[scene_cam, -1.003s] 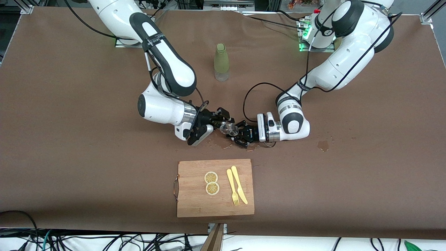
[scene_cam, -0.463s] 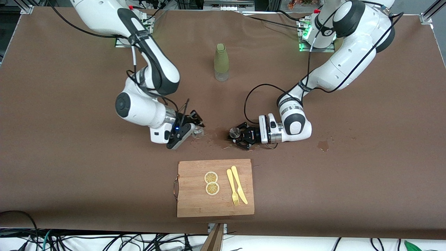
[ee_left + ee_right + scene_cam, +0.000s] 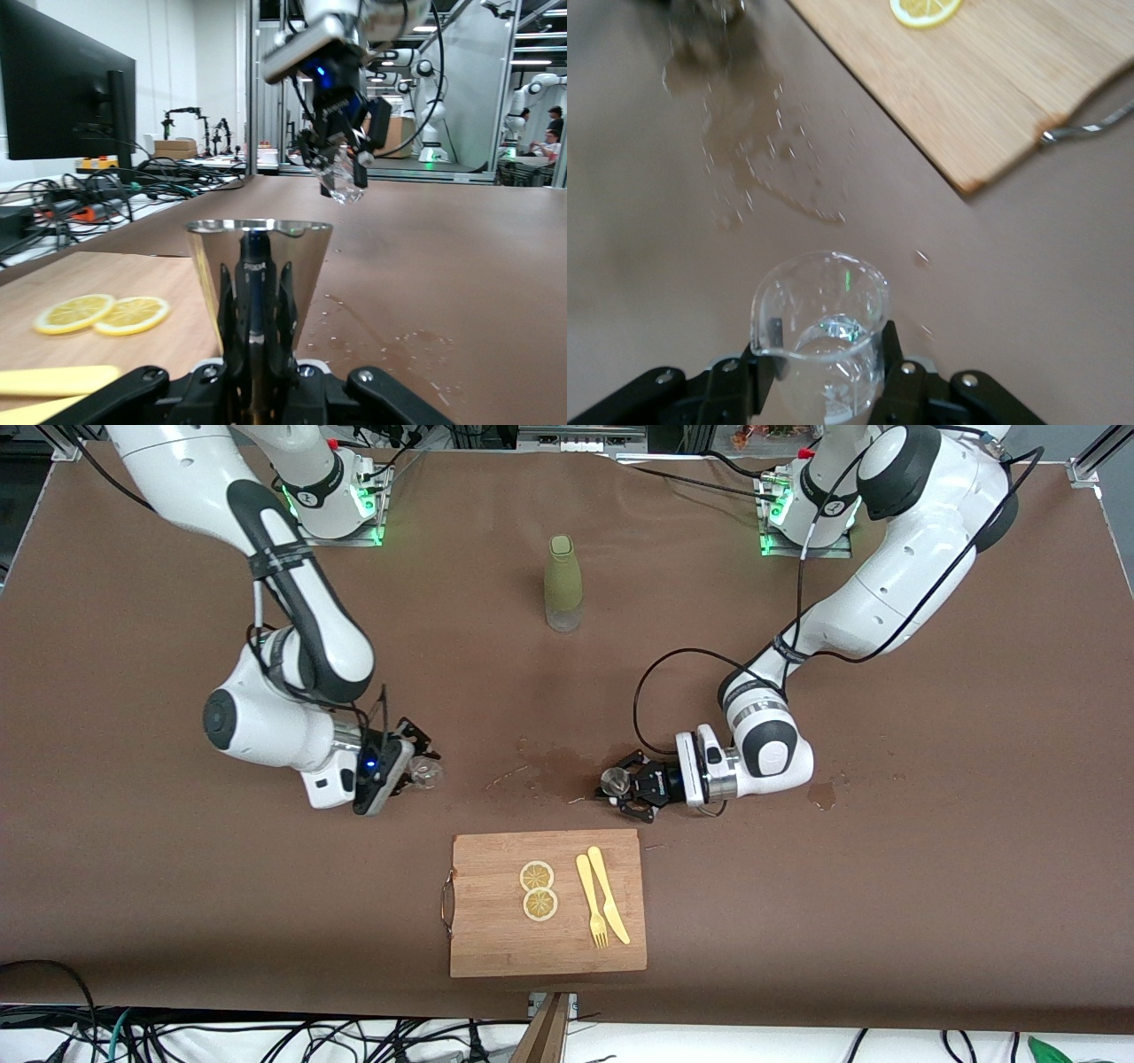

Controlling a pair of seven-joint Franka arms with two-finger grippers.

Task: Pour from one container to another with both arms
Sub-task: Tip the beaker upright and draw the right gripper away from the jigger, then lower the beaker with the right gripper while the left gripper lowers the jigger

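My left gripper (image 3: 623,784) is shut on a shiny metal cone-shaped cup (image 3: 612,781), low over the table just past the cutting board's edge. In the left wrist view the cup (image 3: 259,261) stands upright between the fingers (image 3: 232,305). My right gripper (image 3: 415,766) is shut on a small clear glass beaker (image 3: 427,773) over bare table toward the right arm's end. The right wrist view shows that beaker (image 3: 822,323) with its spout rim up and a little liquid in it. From the left wrist view, the right gripper (image 3: 341,159) hangs farther off, with the beaker (image 3: 344,181) tilted.
A wet spill (image 3: 545,766) marks the brown table between the two grippers. A green bottle (image 3: 563,584) stands farther from the front camera. A wooden cutting board (image 3: 496,921) with two lemon slices (image 3: 538,890), a fork and a knife lies nearer.
The two grippers have drawn apart. The right arm swung back toward its end of the table with the beaker, and the left gripper shifted slightly toward its own end with the cup.
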